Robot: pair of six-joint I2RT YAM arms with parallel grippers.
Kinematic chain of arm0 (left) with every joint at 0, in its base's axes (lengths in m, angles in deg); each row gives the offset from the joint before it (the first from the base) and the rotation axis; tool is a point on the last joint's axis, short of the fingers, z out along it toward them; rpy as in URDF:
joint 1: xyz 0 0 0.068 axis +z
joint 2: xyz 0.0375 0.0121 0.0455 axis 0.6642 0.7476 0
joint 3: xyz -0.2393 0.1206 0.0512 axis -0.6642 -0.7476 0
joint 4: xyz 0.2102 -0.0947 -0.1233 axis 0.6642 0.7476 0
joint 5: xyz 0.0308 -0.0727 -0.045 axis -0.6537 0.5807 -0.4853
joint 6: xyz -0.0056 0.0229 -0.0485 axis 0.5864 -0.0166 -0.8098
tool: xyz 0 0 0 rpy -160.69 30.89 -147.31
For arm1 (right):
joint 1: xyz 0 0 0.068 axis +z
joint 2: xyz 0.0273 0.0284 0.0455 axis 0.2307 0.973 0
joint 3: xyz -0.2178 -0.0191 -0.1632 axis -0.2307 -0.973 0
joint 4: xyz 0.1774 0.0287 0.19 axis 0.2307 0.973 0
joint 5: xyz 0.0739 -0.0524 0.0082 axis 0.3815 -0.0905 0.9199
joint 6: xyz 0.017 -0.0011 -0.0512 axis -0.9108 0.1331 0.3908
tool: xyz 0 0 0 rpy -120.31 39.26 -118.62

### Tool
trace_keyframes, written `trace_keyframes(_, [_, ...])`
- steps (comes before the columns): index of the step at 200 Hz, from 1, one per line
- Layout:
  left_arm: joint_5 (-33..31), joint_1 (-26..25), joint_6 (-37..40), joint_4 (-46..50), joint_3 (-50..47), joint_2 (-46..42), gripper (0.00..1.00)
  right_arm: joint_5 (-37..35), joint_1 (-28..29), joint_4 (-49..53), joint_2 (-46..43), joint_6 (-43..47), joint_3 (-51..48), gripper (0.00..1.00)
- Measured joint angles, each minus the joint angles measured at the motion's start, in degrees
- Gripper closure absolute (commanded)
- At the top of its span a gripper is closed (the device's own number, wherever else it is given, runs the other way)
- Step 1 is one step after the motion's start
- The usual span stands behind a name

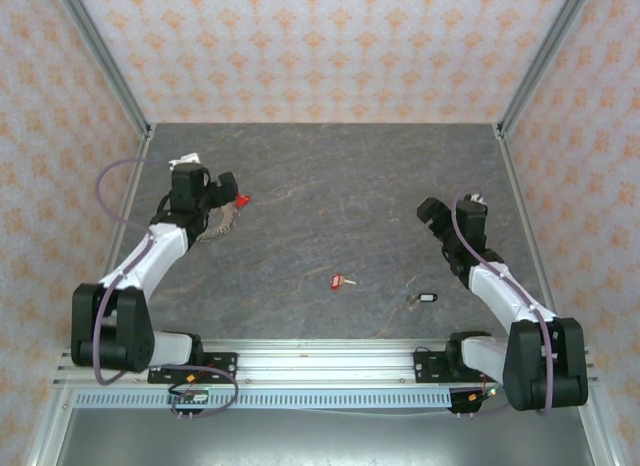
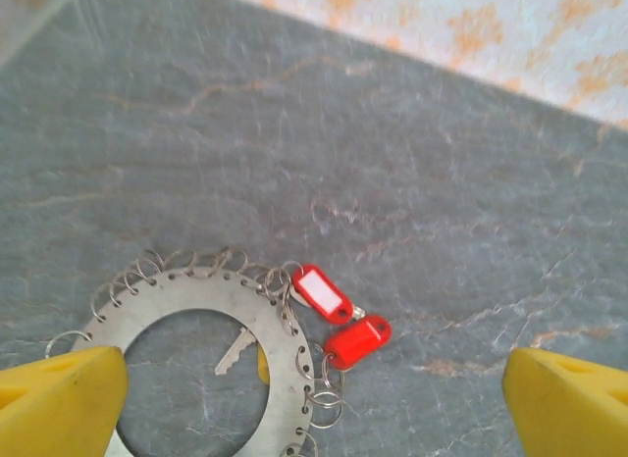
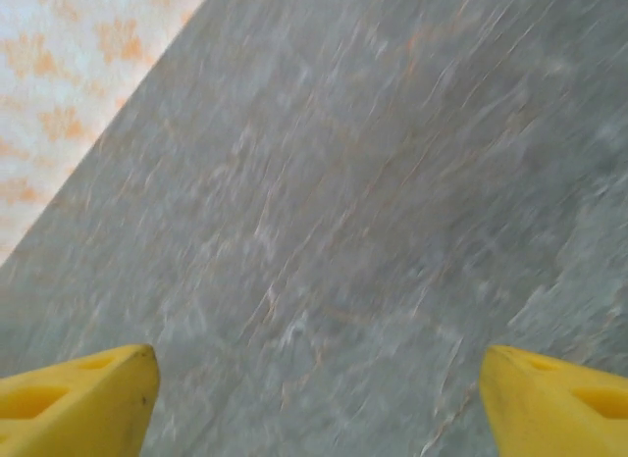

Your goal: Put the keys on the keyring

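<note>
On the table (image 1: 330, 176), the loose red key (image 1: 343, 281) lies crosswise, tag leftward; left gripper (image 2: 316, 364) and right gripper (image 3: 316, 354) both gape

Item count by kind, all views combined
Keyring (image 2: 186, 292): one. Red-tagged keys (image 2: 358, 341): three. Black-tagged key (image 1: 425, 299): one. Robot arms (image 1: 150, 256): two.
</note>
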Motion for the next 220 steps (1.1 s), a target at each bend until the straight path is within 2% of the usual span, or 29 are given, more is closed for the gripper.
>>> trace_keyframes(35, [2.51,1.20,-3.23,7.15,5.44,9.03,0.31,6.86,1.60,-0.85,0.24,-3.61,1.66,0.32])
trace_keyframes(75, [4.28,1.49,-4.81,10.21,6.82,13.99,0.33,9.44,3.87,-1.03,0.17,-4.04,3.30,0.32])
trace_keyframes(88, [4.59,1.49,-4.85,10.49,6.82,14.71,0.33,9.66,4.57,-1.01,0.17,-4.09,3.74,0.28])
trace_keyframes(107, [6.01,1.49,-4.83,10.45,6.82,15.47,0.34,10.43,5.88,-1.07,0.42,-3.80,4.37,0.27])
trace_keyframes(151, [9.07,1.49,-4.83,10.38,6.82,19.12,0.36,14.51,8.74,-0.55,7.39,-3.30,8.79,0.27])
trace_keyframes(220, [12.76,1.49,-4.72,9.22,6.25,20.00,0.40,15.43,10.03,0.13,8.90,-3.17,9.22,0.27])
